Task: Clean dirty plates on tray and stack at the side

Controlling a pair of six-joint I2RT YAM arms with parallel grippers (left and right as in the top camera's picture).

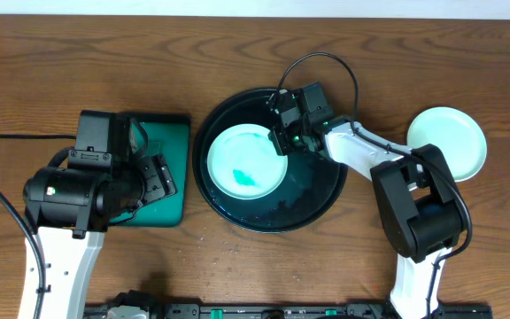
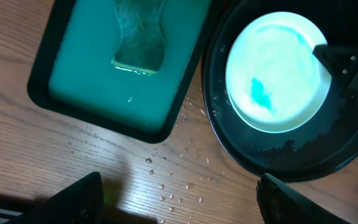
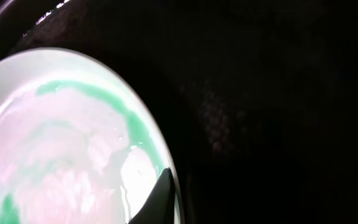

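Two plates are in sight. The smeared plate lies flat in the left half of the round black tray, with a teal blot near its middle and a green streak along its rim. A clean-looking plate sits alone on the table, well off to the right, beside the right arm.

What matters for the next move is how the right gripper stands to the smeared plate. It is down at that plate's right-hand edge, with the plate spreading away from it toward the left arm's side. A round plate has no long axis to line up with. From the wrist view one dark fingertip overlaps the rim, but I cannot tell whether the closed hand has the rim between its fingers, since the other finger is out of sight.

The left gripper hangs spread wide and empty above the near end of the rectangular tray, clearly the farther hand. That tray holds a wet-looking green surface and a sponge. Droplets speckle the wood between the two trays.
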